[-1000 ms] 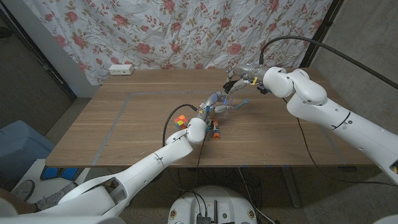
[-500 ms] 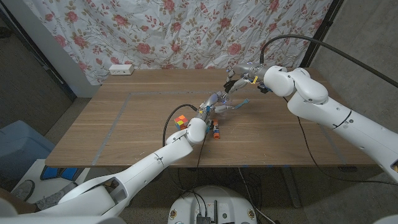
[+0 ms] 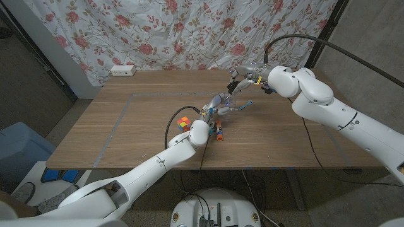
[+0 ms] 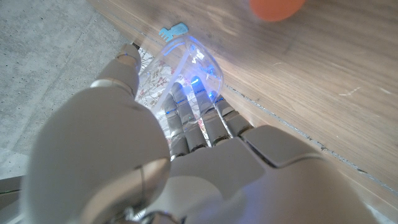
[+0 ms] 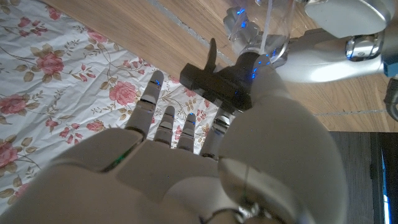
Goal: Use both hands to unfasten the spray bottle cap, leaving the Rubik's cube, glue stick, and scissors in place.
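In the head view my left hand (image 3: 207,117) grips a clear spray bottle (image 3: 221,102) and holds it tilted above the table's middle. The left wrist view shows my left hand's (image 4: 186,155) fingers wrapped around the clear bottle (image 4: 193,62). My right hand (image 3: 240,81) pinches the black spray cap (image 5: 217,84) at the bottle's far end. Whether the cap is off the neck (image 5: 264,25) I cannot tell. A Rubik's cube (image 3: 183,123) lies just left of my left hand. An orange glue stick (image 3: 218,132) lies beside that hand, and scissors (image 3: 243,105) lie under the bottle.
A white power strip (image 3: 123,70) sits at the table's far left edge against the floral curtain (image 3: 189,31). Tape lines (image 3: 126,104) mark a rectangle on the wooden table. A black cable (image 3: 315,43) arches over my right arm.
My right hand has barely moved at the cap end. The left hand, bottle, cube, glue stick and scissors stay where they were.
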Motion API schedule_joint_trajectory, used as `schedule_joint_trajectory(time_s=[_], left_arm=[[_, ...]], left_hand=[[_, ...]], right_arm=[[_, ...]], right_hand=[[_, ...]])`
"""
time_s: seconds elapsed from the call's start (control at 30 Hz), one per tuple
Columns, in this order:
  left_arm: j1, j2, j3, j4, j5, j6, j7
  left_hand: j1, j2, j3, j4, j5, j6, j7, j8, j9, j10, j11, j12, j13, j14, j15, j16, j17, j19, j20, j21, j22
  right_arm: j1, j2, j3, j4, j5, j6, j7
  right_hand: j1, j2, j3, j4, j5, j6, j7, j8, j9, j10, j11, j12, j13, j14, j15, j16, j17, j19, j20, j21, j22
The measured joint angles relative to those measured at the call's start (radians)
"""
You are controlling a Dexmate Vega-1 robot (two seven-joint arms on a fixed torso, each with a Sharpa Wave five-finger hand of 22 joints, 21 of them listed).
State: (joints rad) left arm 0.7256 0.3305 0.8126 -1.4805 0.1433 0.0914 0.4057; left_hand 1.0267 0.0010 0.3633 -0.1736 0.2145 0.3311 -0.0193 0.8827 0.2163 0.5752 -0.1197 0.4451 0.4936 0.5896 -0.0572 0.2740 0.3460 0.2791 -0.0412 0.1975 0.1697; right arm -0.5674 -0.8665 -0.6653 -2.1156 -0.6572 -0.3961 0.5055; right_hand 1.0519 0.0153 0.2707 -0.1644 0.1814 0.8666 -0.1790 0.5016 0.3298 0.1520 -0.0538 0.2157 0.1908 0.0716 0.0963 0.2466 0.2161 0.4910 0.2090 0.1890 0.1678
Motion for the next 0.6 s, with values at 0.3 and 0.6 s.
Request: schedule_joint_trajectory(time_s=[0.3, 0.6], left_arm=[[0.001, -0.001, 0.0, 0.002, -0.001, 0.0, 0.001], [0.0, -0.002, 0.001, 0.005, -0.001, 0.0, 0.001]], left_hand=[[0.0, 0.0, 0.005, 0.0, 0.0, 0.0, 0.0, -0.001, -0.002, 0.0, 0.0, 0.0, 0.0, 0.0, 0.0, 0.0, 0.0, 0.0, 0.0, 0.0, 0.0], [0.0, 0.0, 0.006, 0.0, 0.0, 0.0, 0.0, -0.001, -0.003, 0.005, -0.005, -0.001, 0.0, 0.005, 0.005, 0.0, 0.0, 0.0, 0.0, 0.0, 0.0]], right_arm=[[0.003, -0.004, 0.003, -0.003, -0.002, 0.0, 0.003], [0.003, -0.006, 0.008, -0.005, 0.001, 0.0, 0.007]], right_hand=[[0.005, 0.005, 0.0, 0.0, -0.001, 0.005, 0.005, 0.0, 0.0, 0.0, 0.0, 0.0, 0.0, 0.006, -0.005, 0.0, 0.005, 0.0, 0.0, 0.0, 0.0], [0.008, 0.008, -0.001, -0.001, -0.003, 0.005, 0.005, 0.0, 0.0, 0.0, 0.0, 0.0, 0.0, 0.005, -0.005, 0.0, 0.005, 0.0, 0.0, 0.0, 0.0]])
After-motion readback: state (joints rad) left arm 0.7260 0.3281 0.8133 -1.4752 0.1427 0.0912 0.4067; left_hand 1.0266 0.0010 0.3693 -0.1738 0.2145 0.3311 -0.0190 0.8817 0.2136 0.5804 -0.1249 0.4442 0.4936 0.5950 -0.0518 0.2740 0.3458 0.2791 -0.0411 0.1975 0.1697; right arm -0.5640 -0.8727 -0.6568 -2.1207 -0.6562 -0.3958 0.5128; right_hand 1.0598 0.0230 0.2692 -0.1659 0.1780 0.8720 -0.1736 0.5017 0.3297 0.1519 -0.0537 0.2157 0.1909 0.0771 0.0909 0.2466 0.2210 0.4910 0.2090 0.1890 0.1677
